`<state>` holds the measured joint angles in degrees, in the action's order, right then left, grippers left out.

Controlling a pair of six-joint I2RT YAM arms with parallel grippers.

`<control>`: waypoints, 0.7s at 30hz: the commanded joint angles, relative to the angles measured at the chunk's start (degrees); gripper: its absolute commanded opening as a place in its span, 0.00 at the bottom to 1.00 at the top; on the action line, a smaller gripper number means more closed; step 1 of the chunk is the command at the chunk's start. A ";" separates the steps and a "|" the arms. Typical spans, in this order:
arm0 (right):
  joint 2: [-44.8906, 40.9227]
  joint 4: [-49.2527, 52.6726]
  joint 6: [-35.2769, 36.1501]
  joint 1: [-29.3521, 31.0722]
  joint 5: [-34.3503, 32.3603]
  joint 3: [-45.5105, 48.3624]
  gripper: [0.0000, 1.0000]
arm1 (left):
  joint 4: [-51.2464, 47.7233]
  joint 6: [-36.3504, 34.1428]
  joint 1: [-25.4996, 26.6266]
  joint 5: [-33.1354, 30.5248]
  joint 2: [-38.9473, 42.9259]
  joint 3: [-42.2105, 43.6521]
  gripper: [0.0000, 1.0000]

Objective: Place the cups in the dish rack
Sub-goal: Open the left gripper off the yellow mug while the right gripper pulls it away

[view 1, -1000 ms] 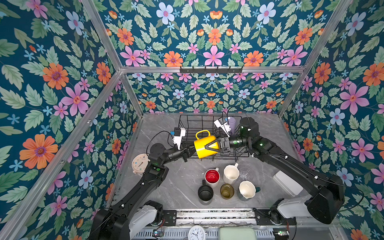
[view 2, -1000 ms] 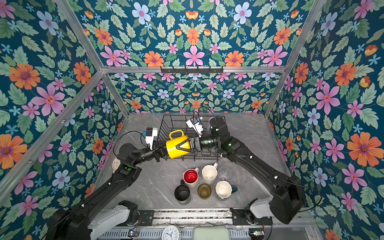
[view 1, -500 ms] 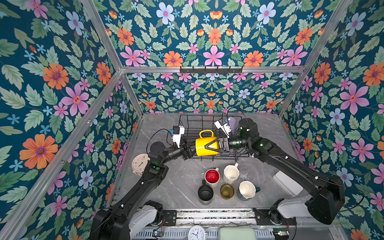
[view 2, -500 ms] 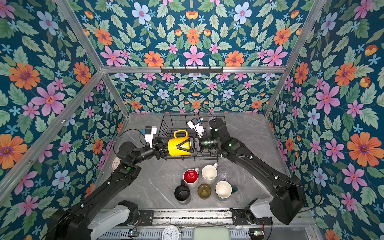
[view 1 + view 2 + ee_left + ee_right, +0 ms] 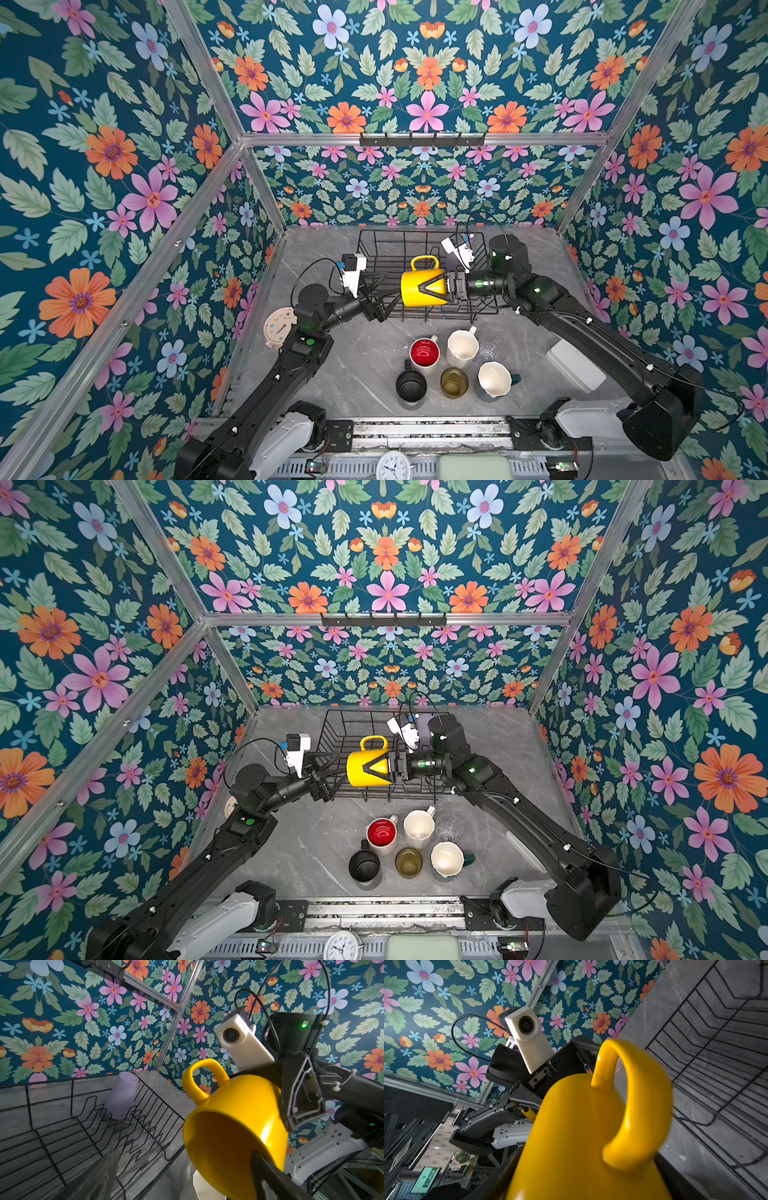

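Observation:
My right gripper is shut on the yellow mug, which hangs on its side above the front of the black wire dish rack. The mug's mouth faces my left gripper, which stands open just left of it, holding nothing. The mug is right of the middle in the left wrist view. A lilac tumbler stands upside down in the rack's far right corner. On the table in front stand a red-lined white mug, cream mug, clear glass, black mug, amber glass and teal mug.
A round beige timer lies by the left wall beside my left arm. A white box sits at the right wall. A black hook rail hangs on the back wall. Floral walls close in three sides.
My left gripper has opened and let go of the yellow mug. The mug stays in my right gripper and has levelled out.

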<state>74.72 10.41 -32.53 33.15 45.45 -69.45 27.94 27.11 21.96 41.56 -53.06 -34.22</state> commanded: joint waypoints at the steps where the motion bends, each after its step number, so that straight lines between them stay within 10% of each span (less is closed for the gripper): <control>1: -1.06 3.74 3.47 -1.05 -4.18 -1.68 0.00 | -5.70 -4.09 -0.46 -6.90 1.62 -0.52 1.00; 13: 6.54 29.15 17.60 -1.48 -24.64 -17.76 0.00 | -18.80 -9.05 -2.40 -37.20 9.33 -1.38 1.00; 21: 15.52 39.71 23.74 -1.43 -34.30 -29.30 0.00 | -19.35 -13.43 -3.10 -39.32 11.65 -1.43 1.00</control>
<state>88.40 46.63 -12.69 31.66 16.47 -95.66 8.93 16.34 19.03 4.34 -41.78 -35.79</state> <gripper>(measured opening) 0.829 0.997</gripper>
